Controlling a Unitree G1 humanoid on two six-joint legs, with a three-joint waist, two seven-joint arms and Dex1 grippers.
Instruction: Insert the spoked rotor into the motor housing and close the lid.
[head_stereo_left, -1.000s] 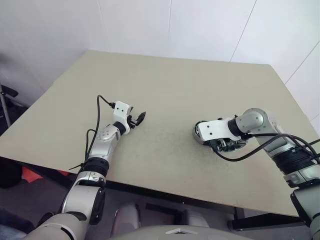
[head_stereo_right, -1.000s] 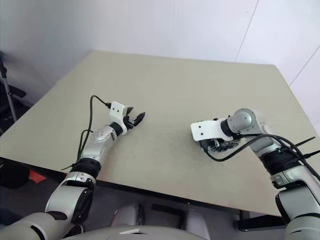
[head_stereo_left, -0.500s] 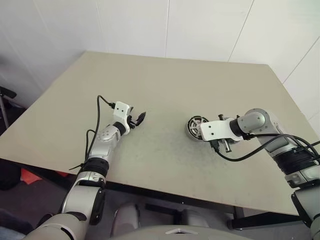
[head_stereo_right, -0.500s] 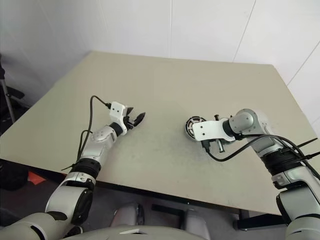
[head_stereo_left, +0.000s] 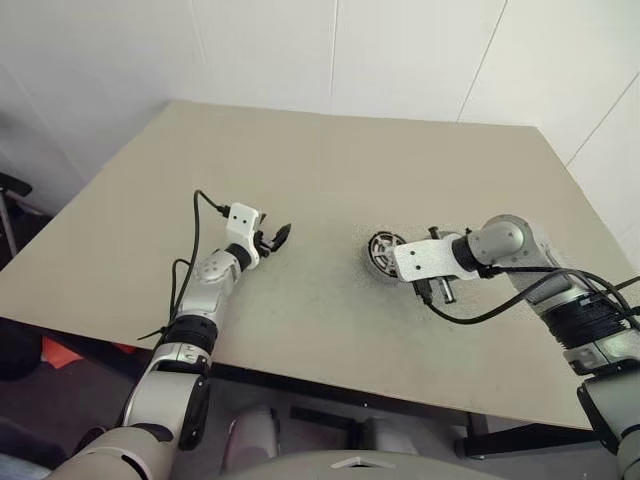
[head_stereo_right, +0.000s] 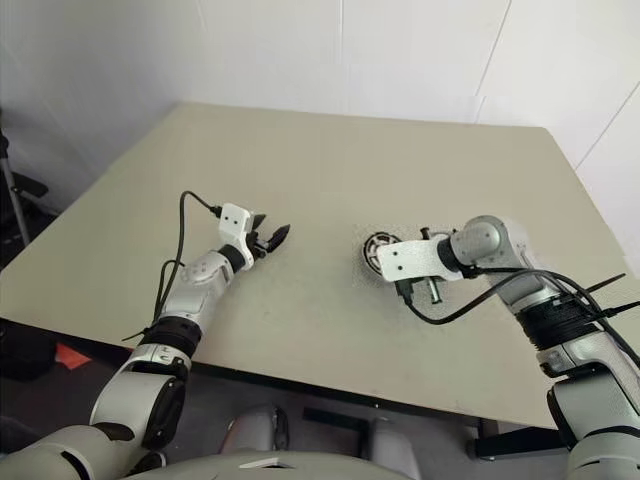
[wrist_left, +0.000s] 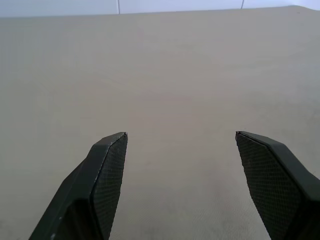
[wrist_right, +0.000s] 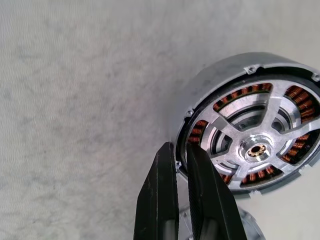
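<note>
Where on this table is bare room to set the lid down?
Free: the beige table beyond both arms, and the strip between the open left gripper and the round silver motor housing. Crowded: around the housing, where the shut right gripper sits.

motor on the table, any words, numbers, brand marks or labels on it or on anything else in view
None can be read.
The motor shows bare metal spokes and copper windings, with no print or engraving to be seen in the right wrist view.
The table is plain.
The left gripper and right gripper carry no visible marking.
</note>
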